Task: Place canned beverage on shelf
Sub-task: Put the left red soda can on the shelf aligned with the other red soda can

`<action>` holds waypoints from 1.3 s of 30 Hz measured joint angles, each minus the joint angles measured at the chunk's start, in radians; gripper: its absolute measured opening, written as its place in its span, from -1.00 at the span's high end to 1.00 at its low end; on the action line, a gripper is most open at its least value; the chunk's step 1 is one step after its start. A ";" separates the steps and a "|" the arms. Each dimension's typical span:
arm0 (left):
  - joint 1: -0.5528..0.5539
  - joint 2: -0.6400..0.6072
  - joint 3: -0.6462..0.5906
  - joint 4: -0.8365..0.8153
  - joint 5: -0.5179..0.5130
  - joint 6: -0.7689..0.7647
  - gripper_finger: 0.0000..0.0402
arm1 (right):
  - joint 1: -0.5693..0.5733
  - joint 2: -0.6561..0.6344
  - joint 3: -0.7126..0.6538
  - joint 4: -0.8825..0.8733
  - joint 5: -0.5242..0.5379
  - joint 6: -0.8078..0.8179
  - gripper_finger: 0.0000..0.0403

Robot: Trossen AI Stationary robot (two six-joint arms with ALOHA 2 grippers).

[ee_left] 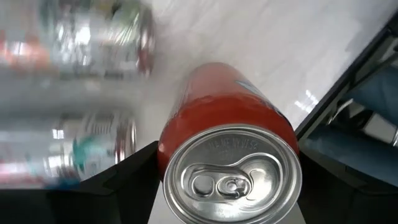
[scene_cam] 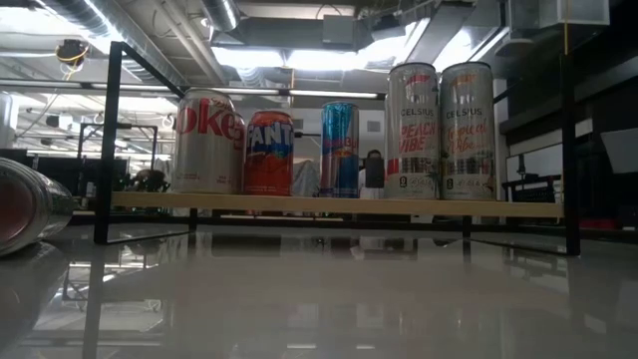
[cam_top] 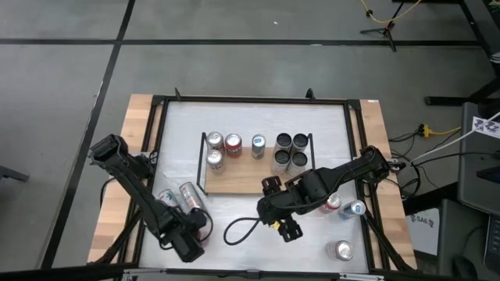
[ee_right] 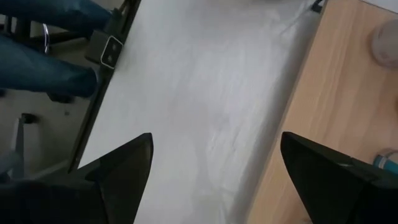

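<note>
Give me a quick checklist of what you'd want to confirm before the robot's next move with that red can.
1. Red can sits between the left hand's fingers: ok.
2. Grip firm, can actually clamped: cannot tell.
3. Free room on the shelf: ok, bare wood shows in front of the standing cans.
4. Right hand open and holding nothing, over the white tabletop: ok.
5. Right arm out of the way: not ok, it lies along the shelf's front edge.
6. Lying cans beside the left hand clear of its lift: cannot tell.
</note>
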 joint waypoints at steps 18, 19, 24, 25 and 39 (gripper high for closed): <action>0.174 0.000 0.000 0.018 0.092 0.489 -0.47 | 0.000 -0.044 0.000 -0.079 0.016 -0.011 -0.72; 0.182 0.001 0.002 0.024 0.093 0.509 -0.47 | 0.000 -0.051 0.000 -0.079 0.024 -0.011 -0.72; 0.233 0.002 0.055 0.033 0.097 0.612 -0.47 | 0.000 -0.095 0.001 -0.077 0.081 -0.013 -0.72; 0.245 0.002 0.068 0.032 0.096 0.634 -0.47 | 0.000 -0.102 0.001 -0.077 0.090 -0.013 -0.72; 0.477 0.002 0.304 -0.116 0.072 1.007 -0.47 | 0.000 -0.183 0.001 -0.084 0.203 -0.039 -0.72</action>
